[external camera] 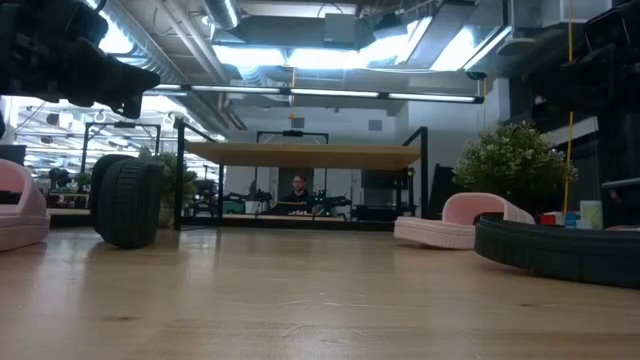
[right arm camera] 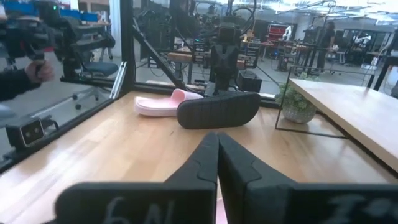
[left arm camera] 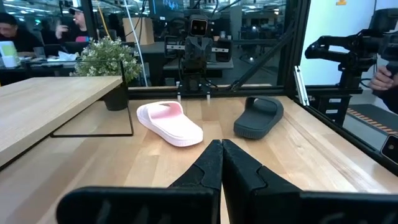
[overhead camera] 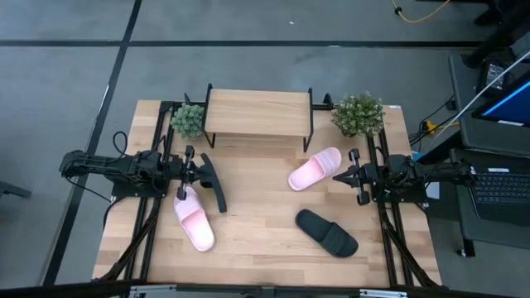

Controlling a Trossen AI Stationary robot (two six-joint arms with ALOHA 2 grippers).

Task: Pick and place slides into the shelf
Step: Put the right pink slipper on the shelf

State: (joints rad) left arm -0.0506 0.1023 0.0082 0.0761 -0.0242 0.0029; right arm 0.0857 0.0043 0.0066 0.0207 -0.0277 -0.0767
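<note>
Slides sit loose on the table, none held; both claws are pressed together on nothing. Left gripper [overhead camera: 190,171] at table's left side, fingers pointing toward 3 o'clock, tips meeting in the left wrist view [left arm camera: 221,163]. Just off its tips at 3 o'clock: black slide on edge [overhead camera: 214,182], standing on its side, very close to the tips, contact unclear. At 5 o'clock from that claw, right under the wrist: near pink slide [overhead camera: 194,220], flat, sole down, reaching toward the front edge. Right gripper [overhead camera: 341,175] at table's right side, fingers pointing toward 9 o'clock, tips meeting in its own wrist view [right arm camera: 217,160]. At 9 to 10 o'clock from it, just beside the tips: far pink slide [overhead camera: 315,168], flat, angled, between claw and shelf. At 7 o'clock from it, further toward the front edge: flat black slide [overhead camera: 328,233], lying diagonally, apart from the claw. Shelf [overhead camera: 257,112] at 12 o'clock on the table, centred at the back edge, plank top bare, black frame legs on the tabletop; nothing on it or under it in the low view [external camera: 300,155]. Left plant [overhead camera: 188,119] touches the shelf's left end, right plant [overhead camera: 358,113] near its right end. Wooden table [overhead camera: 265,257] under everything. Person [external camera: 298,188] visible far behind the shelf in the low view.
</note>
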